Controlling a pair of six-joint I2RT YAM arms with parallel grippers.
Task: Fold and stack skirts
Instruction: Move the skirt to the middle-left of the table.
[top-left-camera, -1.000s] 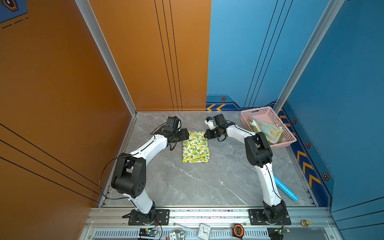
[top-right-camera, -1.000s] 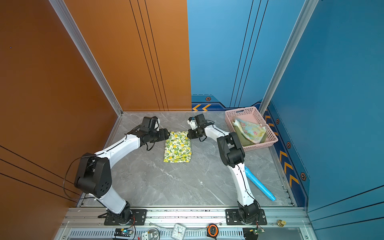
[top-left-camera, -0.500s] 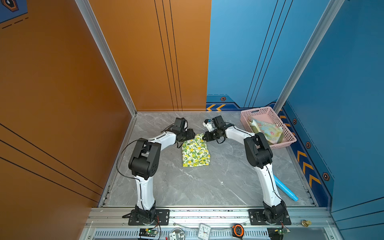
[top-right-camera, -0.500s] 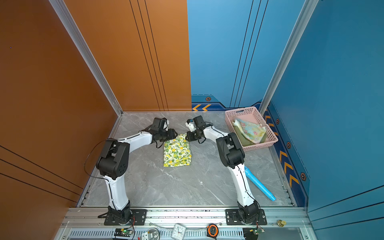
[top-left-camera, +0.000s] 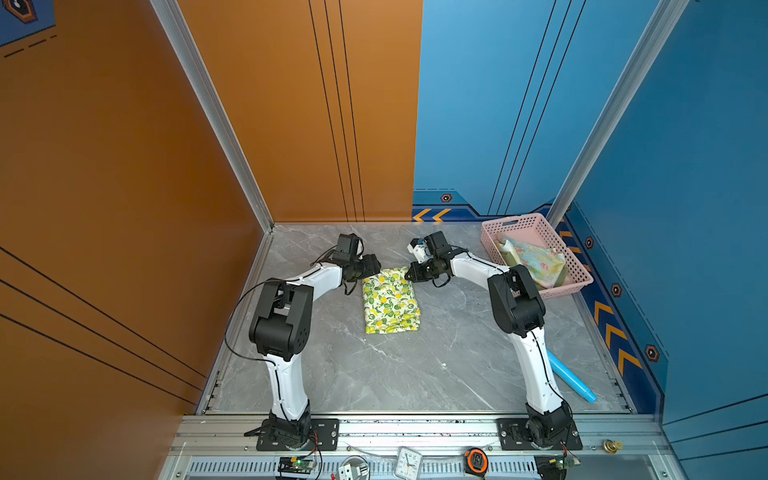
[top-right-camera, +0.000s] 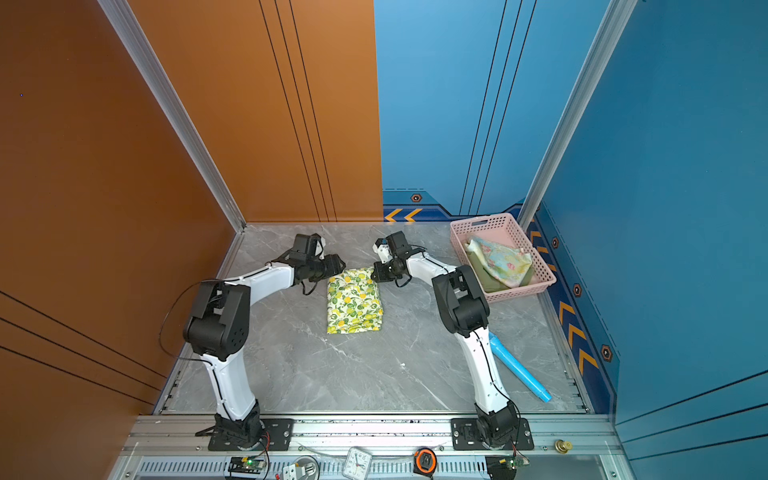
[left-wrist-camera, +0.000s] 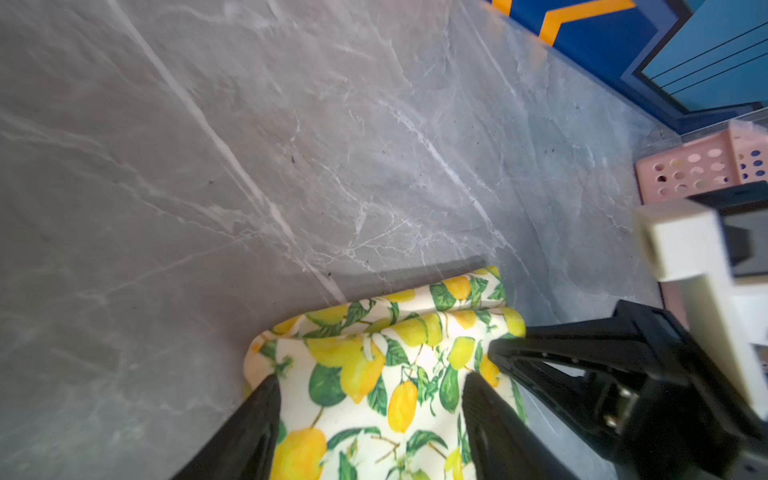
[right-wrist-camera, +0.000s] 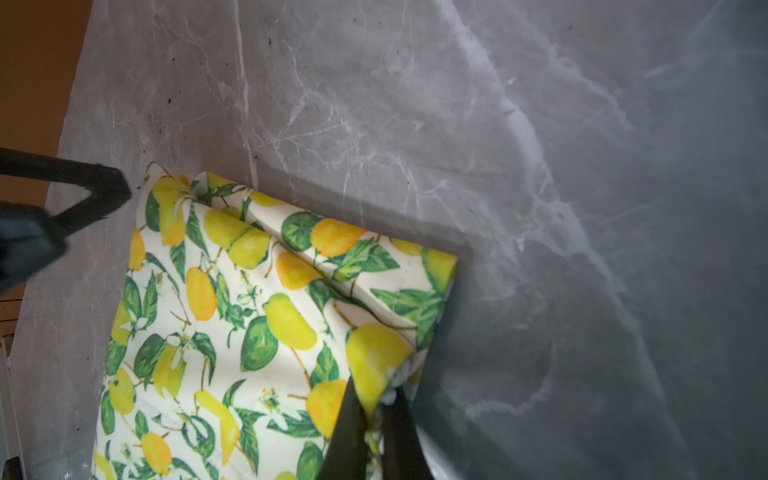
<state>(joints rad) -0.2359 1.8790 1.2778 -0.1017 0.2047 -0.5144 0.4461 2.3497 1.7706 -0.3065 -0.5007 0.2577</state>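
**Fig.** Lemon skirt (top-left-camera: 390, 300) is lying folded on the table (top-left-camera: 415, 374). Right gripper (right-wrist-camera: 374, 415) is pinching one far corner, and left gripper (left-wrist-camera: 370, 380) (jaws spread) is straddling the other. Pastel skirt (top-left-camera: 534, 262) and olive skirt (top-right-camera: 484, 276) are sitting in the basket (top-left-camera: 519, 222).

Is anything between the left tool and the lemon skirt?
Nothing visible. The left tool is open right over a far corner of the lemon skirt; the right tool pinches the other far corner, clear of it.

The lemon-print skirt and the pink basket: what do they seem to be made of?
Lemon-print skirt: likely thin woven cloth, matte; it folds in soft layers. Pink basket: probably moulded plastic, smooth; stiff walls with regular round holes.
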